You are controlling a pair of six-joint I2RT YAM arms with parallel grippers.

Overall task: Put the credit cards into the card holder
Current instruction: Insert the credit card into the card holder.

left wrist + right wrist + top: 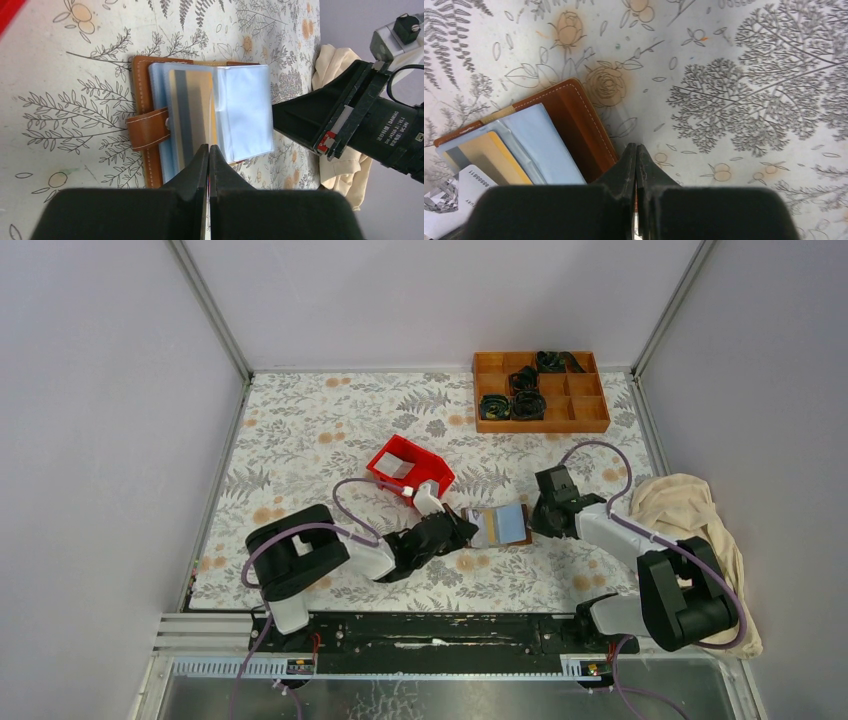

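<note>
– Left gripper (208, 150) has its fingers pressed flat together with the white card between them, and its tip sits right at the near edge of the open card holder (145, 95).

– And across from it?

– Right gripper (636, 150) is closed too, but empty, nose just beside the brown leather at the opposite end. So the holder lies between the two tips, and its long axis runs from one gripper to the other.

– Where are the cards?

– The gold card (197, 100) looks tucked under the clear sleeves (247, 115), on the left arm's half. The white card (461, 197) shows best in the corner of the right wrist view, out by the holder's far end from that gripper.

– So it's on the left arm's side?

– That's my read, with the left gripper holding it. The right would have to reach across the whole holder. The left wrist view shows the white card only edge-on, as a thin line between its own fingers.

– Is it still clear of the holder or part-way in?

– Can't tell from here. Either way, those left fingers already hold it and need to stay shut until it's in the holder.
</note>
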